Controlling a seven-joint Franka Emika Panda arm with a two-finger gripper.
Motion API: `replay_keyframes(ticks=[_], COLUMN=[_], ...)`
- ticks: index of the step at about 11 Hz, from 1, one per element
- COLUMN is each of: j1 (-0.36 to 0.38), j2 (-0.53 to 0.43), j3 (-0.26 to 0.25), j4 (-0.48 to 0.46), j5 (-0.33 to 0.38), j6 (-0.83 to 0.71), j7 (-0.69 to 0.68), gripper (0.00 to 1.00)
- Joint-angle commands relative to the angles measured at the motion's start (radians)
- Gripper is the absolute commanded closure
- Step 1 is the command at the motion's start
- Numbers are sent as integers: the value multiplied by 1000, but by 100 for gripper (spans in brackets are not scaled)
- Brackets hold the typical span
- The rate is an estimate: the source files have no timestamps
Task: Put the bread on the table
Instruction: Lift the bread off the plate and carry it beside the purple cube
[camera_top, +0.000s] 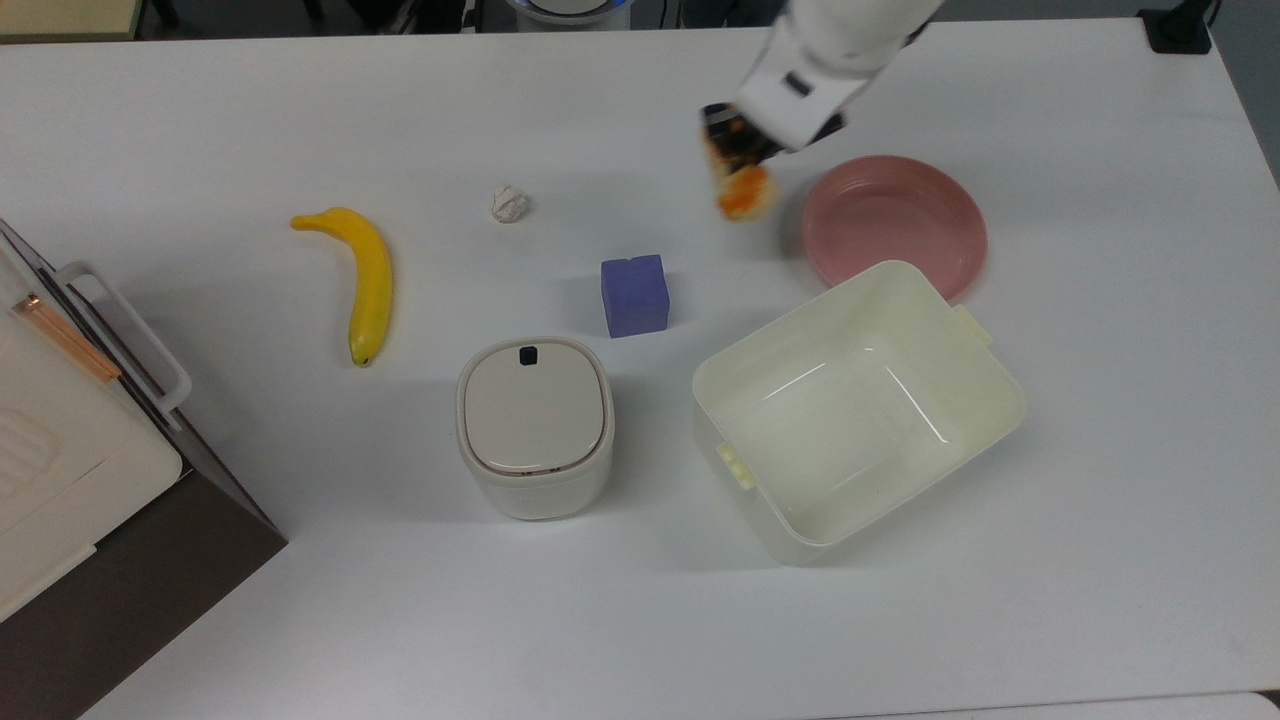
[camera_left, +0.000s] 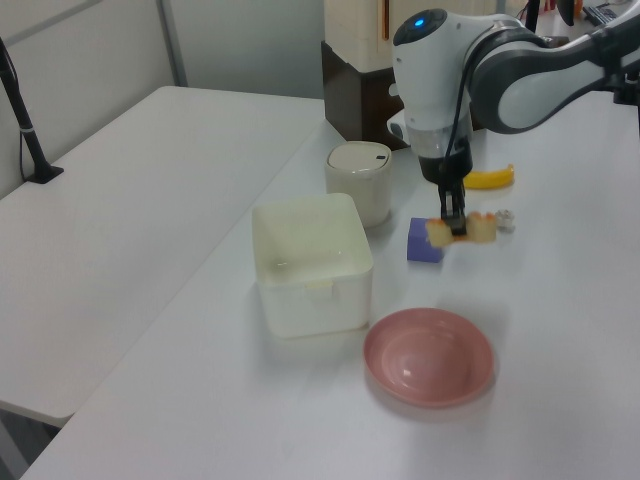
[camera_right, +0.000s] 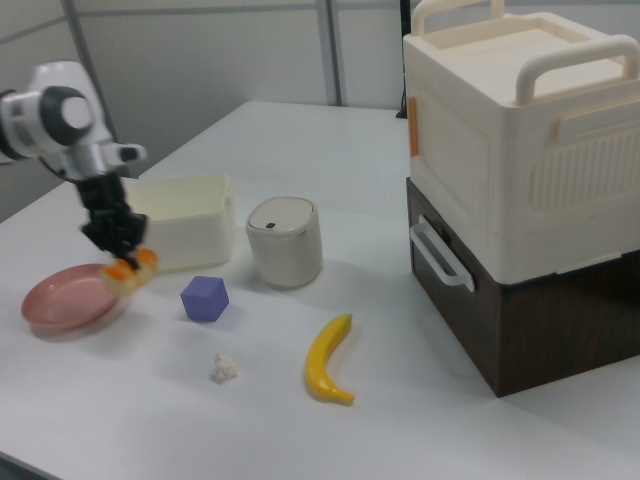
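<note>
The claw (camera_left: 456, 226) grips the glossy orange-topped, cream-sided bread (camera_left: 462, 231) in the air.

Place: I think I'm looking at a lab or office room | why: big white table (camera_top: 200, 110), plain grey wall panels (camera_right: 220, 60), cables and gear at the far edge (camera_left: 545, 50), a black pole clamped to another table (camera_left: 25, 120)
</note>
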Motion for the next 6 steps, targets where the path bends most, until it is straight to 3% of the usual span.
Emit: replay_keyframes(ticks=[1, 6], j1=[-78, -169], j2=[6, -30], j3=[-16, -53], j4=[-44, -30], j5=[-92, -82], j6=[15, 38], j7=[-81, -159], gripper=[0, 0])
